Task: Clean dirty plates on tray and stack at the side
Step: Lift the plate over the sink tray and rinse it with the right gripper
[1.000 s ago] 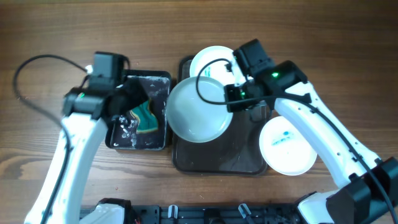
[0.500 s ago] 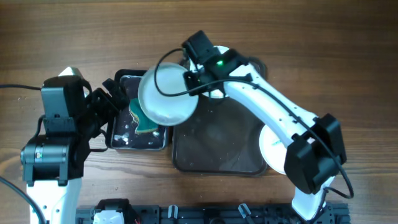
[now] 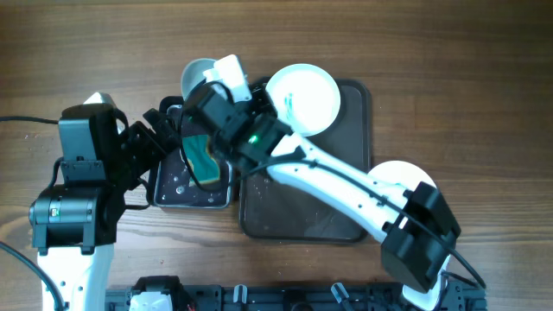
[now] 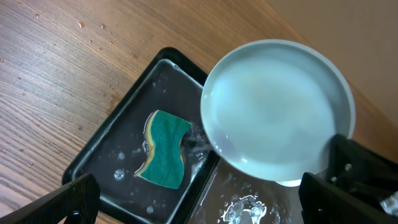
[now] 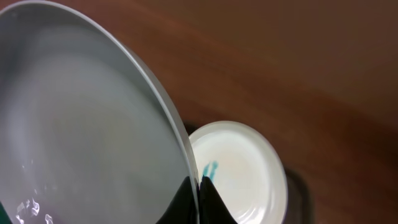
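The brown wooden table (image 3: 449,52) carries three things directly. A black rectangular tub (image 3: 190,206) sits left of centre, and a dark brown tray (image 3: 302,212) lies just beside it on the right, their edges close together. A white plate (image 3: 389,173) rests on the bare wood off the tray's right edge. A thin black cable (image 3: 17,119) crosses the far left. Water droplets (image 4: 81,25) speckle the wood near the tub.

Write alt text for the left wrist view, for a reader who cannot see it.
A tilted white plate hangs over a black basin of bubbly water where a green sponge lies. The basin sits on a wooden table; the left gripper, open, frames the bottom corners.
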Robot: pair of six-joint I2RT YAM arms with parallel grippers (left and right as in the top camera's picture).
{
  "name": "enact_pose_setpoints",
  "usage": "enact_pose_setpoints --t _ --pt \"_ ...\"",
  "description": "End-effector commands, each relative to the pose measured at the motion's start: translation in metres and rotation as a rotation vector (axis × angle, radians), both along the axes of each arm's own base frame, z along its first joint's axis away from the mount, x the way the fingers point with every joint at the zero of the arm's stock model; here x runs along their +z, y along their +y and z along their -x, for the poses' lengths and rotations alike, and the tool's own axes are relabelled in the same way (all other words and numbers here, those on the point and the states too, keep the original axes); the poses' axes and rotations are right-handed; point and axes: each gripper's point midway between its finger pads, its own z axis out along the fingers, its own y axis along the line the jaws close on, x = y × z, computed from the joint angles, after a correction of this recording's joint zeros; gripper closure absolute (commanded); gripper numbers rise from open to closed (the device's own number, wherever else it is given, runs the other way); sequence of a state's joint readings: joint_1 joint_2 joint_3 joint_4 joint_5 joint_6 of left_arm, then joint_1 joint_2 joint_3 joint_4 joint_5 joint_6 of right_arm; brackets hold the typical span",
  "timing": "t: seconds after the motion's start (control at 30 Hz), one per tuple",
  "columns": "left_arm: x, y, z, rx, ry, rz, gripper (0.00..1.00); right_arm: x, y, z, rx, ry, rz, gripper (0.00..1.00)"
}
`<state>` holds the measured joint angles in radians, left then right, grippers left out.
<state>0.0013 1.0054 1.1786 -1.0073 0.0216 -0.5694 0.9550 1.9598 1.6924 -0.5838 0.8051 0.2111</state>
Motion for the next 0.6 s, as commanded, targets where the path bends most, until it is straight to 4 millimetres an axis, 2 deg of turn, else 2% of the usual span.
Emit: enact_pose_setpoints --t 0.0,0.17,0.57 --pt "0.006 0.000 -0.002 -0.007 -0.014 0.002 0.00 0.052 -0.010 0.003 -0.071 -0.193 0.136 0.96" --pt "0.006 0.000 -0.002 -0.007 -0.014 0.002 0.00 0.063 0.003 0.013 -0.037 -0.236 0.188 0.96" --pt "0.006 0.000 -0.002 -0.007 -0.014 0.002 0.00 0.063 0.022 0.031 0.020 -0.241 0.194 0.96"
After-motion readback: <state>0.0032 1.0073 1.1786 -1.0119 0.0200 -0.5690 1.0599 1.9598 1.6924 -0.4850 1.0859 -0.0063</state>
